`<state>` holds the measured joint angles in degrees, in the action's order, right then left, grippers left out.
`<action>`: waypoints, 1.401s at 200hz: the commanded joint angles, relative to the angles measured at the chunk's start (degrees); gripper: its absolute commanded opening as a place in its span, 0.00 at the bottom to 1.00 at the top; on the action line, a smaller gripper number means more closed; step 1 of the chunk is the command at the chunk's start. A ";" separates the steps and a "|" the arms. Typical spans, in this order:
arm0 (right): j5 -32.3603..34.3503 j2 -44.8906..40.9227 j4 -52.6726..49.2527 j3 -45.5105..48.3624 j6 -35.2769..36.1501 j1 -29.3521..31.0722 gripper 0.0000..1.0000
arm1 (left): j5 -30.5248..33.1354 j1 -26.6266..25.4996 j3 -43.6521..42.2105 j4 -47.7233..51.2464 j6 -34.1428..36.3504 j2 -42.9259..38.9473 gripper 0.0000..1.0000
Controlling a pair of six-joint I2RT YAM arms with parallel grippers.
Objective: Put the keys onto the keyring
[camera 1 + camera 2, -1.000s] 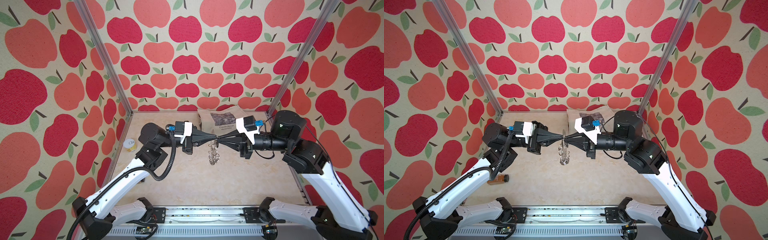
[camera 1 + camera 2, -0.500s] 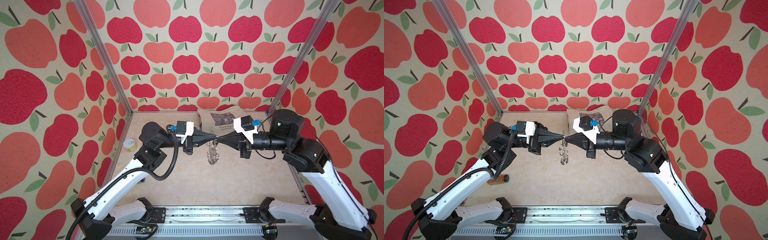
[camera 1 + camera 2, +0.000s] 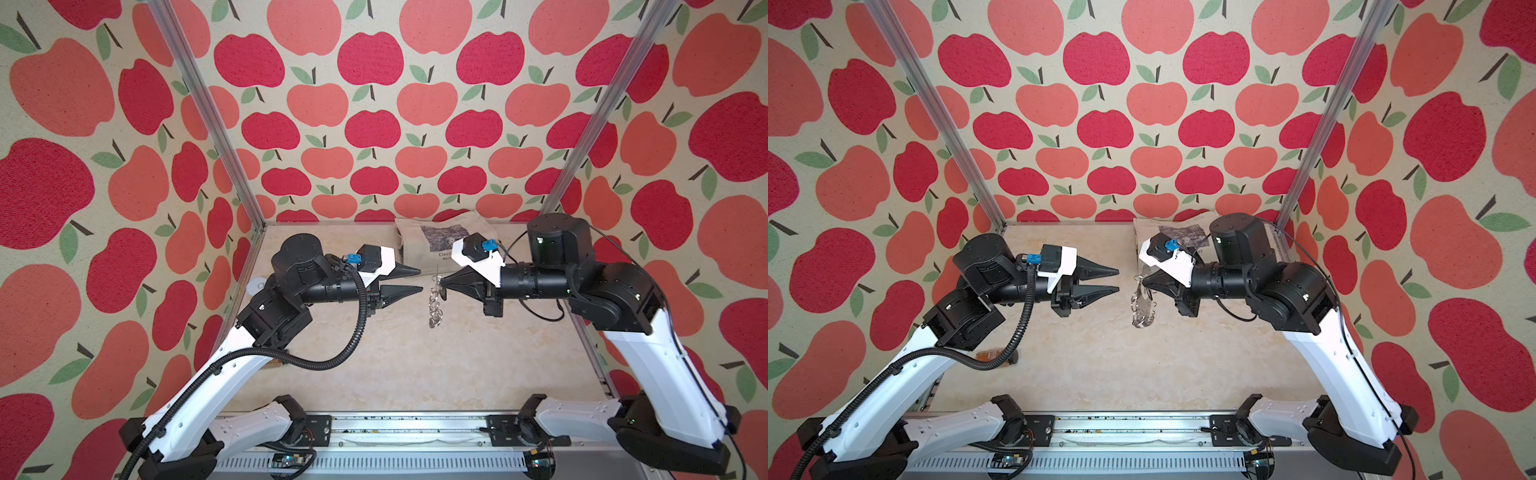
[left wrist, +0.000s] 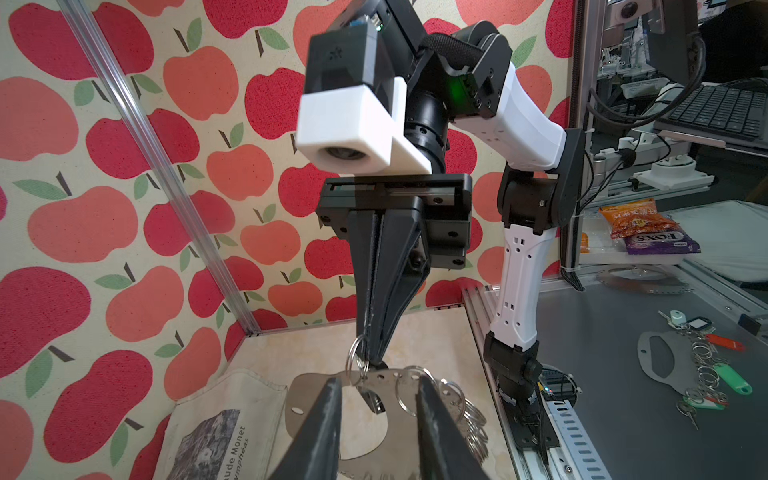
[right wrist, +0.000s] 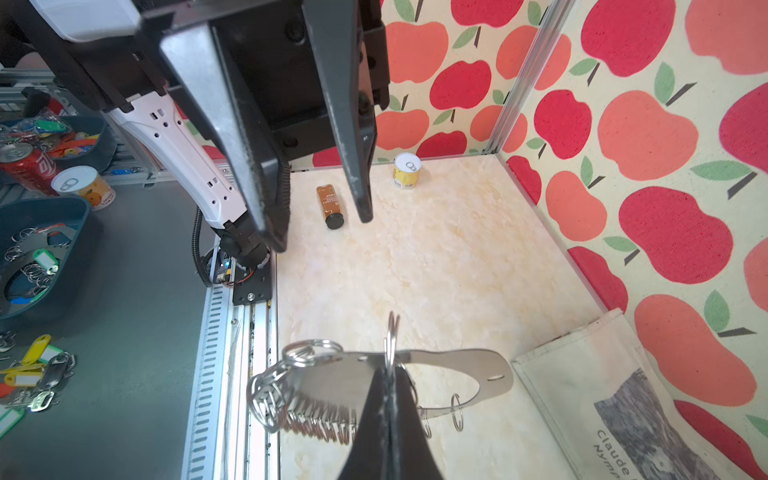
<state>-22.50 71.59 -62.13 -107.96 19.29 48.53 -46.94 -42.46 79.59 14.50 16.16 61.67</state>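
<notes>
We find the keyring [image 5: 453,368], a crescent plate fringed with silver rings, held up off the bench [image 3: 415,365] in the open space between the two arms. The right jaws are pressed together on its upper edge, right where one ring stands up beside their tips. The plate therefore hangs down from that pinch, with the crowded rings bunched at its low end. We judge this hold is meant to offer a single ring to the other arm while the rest dangle out of the way. A small dark piece hangs just under the pinched spot, and we take it for the keys [image 4: 372,402]. It is too small for us to say whether it is truly threaded on. The left jaws stand apart and empty, level with the pinch and just short of the plate, touching nothing. Further out, a cloth bag [image 5: 615,399] lies flat at the back of the bench, and we cannot see inside it. A yellow can [image 5: 406,172] stands upright near the wall with its pull-tab lid sealed. A brown bottle [image 5: 330,203] lies on its side with its black cap on. Beyond the cell, a dark tub [image 5: 25,205] holds more ringed plates and coloured tags.
</notes>
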 commanded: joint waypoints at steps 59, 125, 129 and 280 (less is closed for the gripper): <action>-0.66 3.10 -3.62 -3.35 1.37 2.34 0.00 | -0.22 -0.79 1.41 4.78 3.30 3.36 0.33; -1.50 3.47 -3.20 -3.22 1.62 2.88 0.00 | -1.65 -0.83 1.85 4.00 3.54 5.03 0.27; -1.49 3.44 -3.18 -3.18 1.67 2.88 0.00 | -1.79 -0.93 1.84 3.91 3.40 5.12 0.26; -1.78 2.83 -2.38 -3.12 1.67 3.12 0.00 | -2.94 -2.15 2.86 4.25 2.89 6.44 0.08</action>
<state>-22.98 75.00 -65.71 -109.67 19.94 51.22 -48.86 -43.90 80.31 17.63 18.83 67.44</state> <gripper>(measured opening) 0.044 0.097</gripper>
